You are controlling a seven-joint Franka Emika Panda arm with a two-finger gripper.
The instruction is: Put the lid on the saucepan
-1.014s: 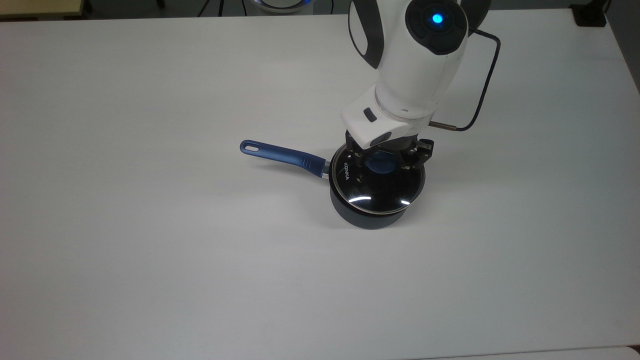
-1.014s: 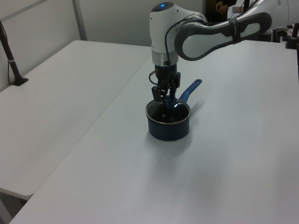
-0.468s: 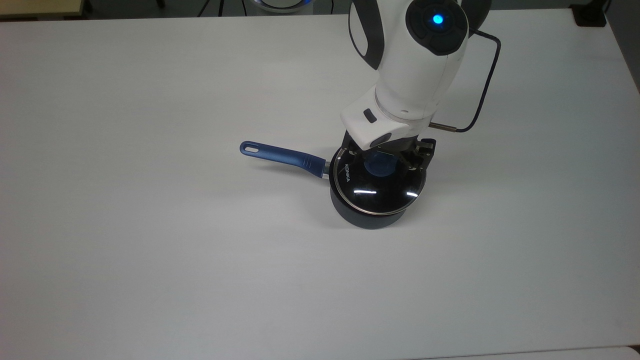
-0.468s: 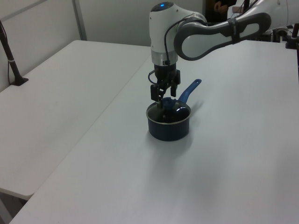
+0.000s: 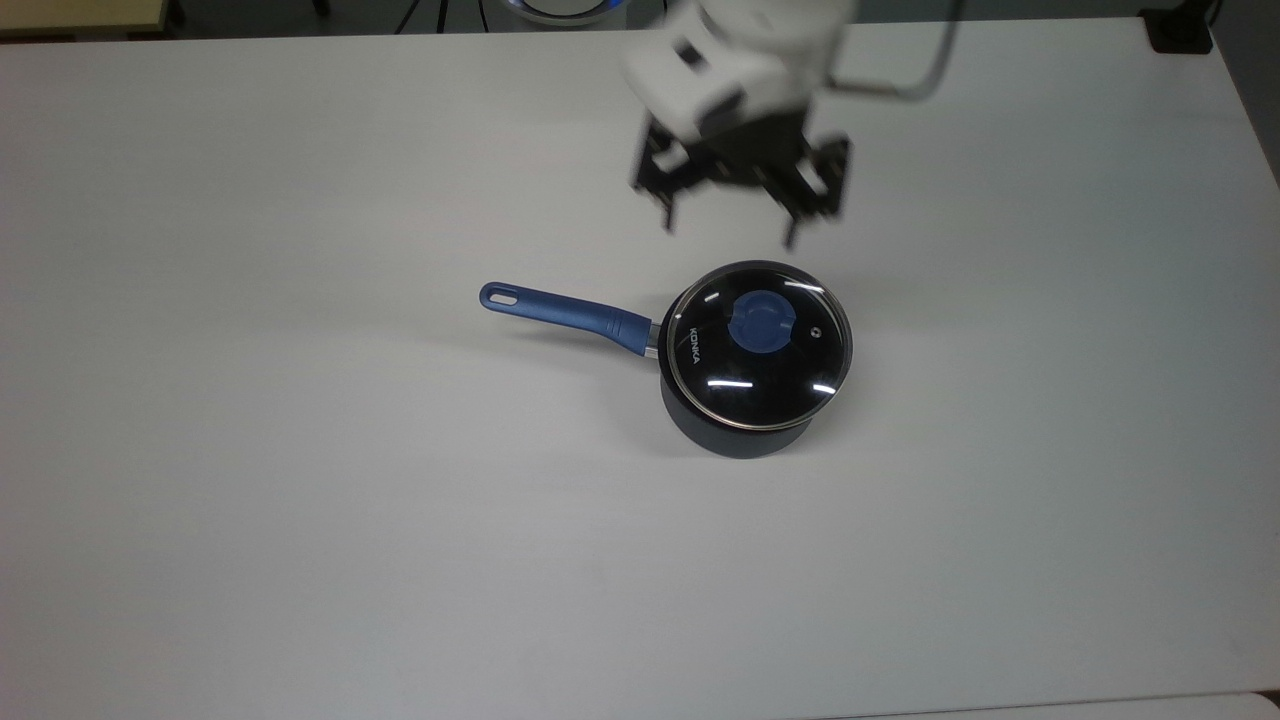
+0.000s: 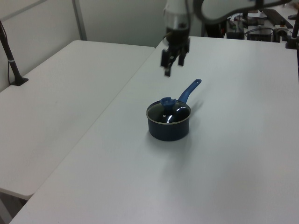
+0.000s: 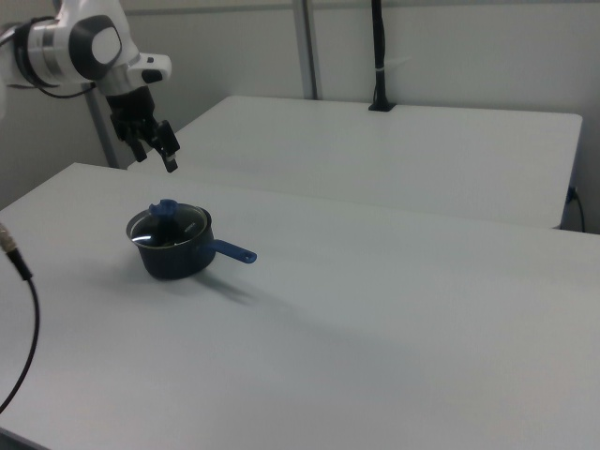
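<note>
The saucepan [image 5: 742, 425], dark navy with a long blue handle [image 5: 565, 311], stands on the white table [image 5: 300, 520]. The lid [image 5: 757, 360], clear glass with a blue knob [image 5: 762, 322], lies flat on the pan's rim. My gripper [image 5: 730, 228] hangs open and empty in the air, above and well clear of the lid, toward the top view's upper edge. In the left view the gripper [image 6: 171, 68] is high above the saucepan [image 6: 169, 128] and lid [image 6: 168, 112]. In the right view the gripper [image 7: 155, 157] is up and left of the saucepan [image 7: 172, 258].
A second white table [image 6: 56, 98] adjoins this one along a seam. A black post [image 6: 10, 56] stands clamped at that table's far edge. A thin cable [image 7: 21, 309] hangs at the right view's left edge. The pan's handle points toward the top view's left.
The gripper opened off the lid's knob, then rose and drew back toward the top view's upper edge. The lid stays resting on the saucepan.
</note>
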